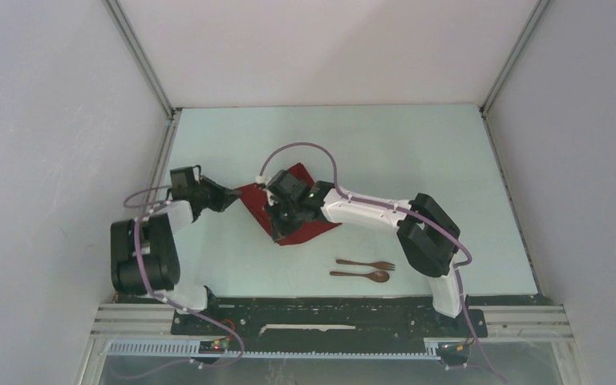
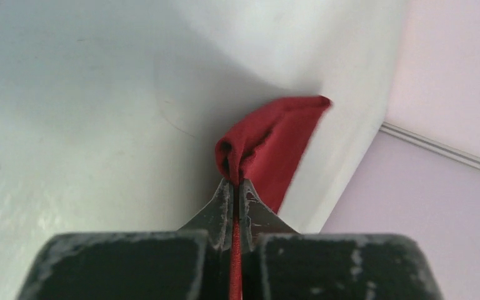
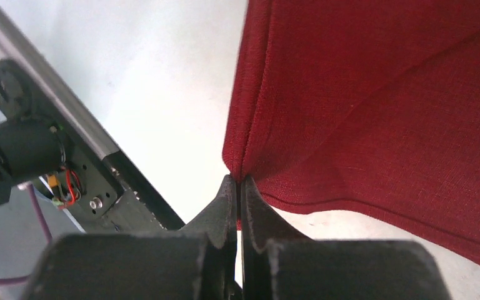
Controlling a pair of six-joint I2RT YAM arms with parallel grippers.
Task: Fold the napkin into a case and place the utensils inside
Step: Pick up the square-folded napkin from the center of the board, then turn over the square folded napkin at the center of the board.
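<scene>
Both claws were clamped on the square napkin of soft dark red cloth (image 1: 310, 230). The left claw (image 2: 234, 185) had its fingers pressed together with a thin line of red between them and a puckered fold bunched just ahead of the tips. The right claw (image 3: 238, 182) pinched a hemmed edge with nothing but fabric in its bite. The napkin lay on the pale table (image 1: 417, 160), beyond the slim dark brown wooden fork (image 1: 366, 264) and matching spoon (image 1: 361, 275), somewhat to their left and well apart from them. That pair lay side by side, the fork on the far side, close together but, as far as I could tell, not touching. The left claw held the corner farthest from the pair, and the right claw held the edge nearer to them. I judged the cloth light and limp, so it would sag between two holds and crumple wherever it was pushed. Its coarse weave looked grippy rather than slick, so a full pinch should not slip. I thought corners and hems were the places to take it, with both holds drawn gently apart to keep a fold line straight. The fork and spoon looked stiff and light but lay flat, so I reckoned they were awkward to lift and best taken across the middle of the handle.
</scene>
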